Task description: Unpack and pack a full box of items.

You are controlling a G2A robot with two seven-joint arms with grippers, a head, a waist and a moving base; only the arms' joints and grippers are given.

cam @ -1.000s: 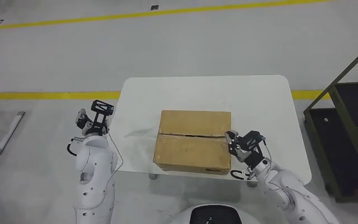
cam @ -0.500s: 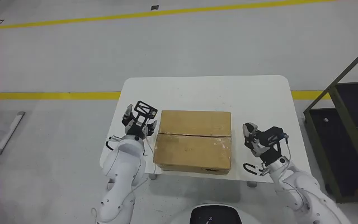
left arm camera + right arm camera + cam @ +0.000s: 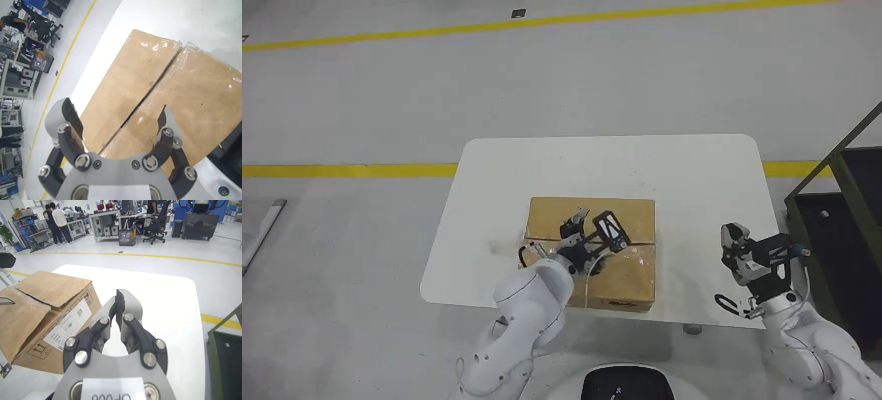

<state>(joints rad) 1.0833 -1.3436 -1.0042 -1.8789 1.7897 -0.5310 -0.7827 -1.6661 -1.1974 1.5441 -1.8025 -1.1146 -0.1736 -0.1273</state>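
A brown cardboard box (image 3: 592, 225) (image 3: 170, 79) (image 3: 37, 306) with its two top flaps down sits in the middle of the white table (image 3: 682, 170). Clear tape covers the flaps and a dark seam runs between them. My left gripper (image 3: 590, 229) (image 3: 117, 111) hangs open just above the box top, straddling the seam. Off the box's right side, over the table's near right part, my right gripper (image 3: 757, 250) (image 3: 117, 306) is shut with nothing in it. A white label (image 3: 68, 325) is on the box's side.
A dark green metal frame (image 3: 842, 250) (image 3: 225, 347) stands just past the table's right edge. Yellow floor lines (image 3: 542, 20) run behind and beside the table. Bare table surface lies behind the box and to both sides.
My left arm has swung in from beyond the table's left edge to above the box top. My right gripper has drawn away from the box's right side toward the table's right edge.
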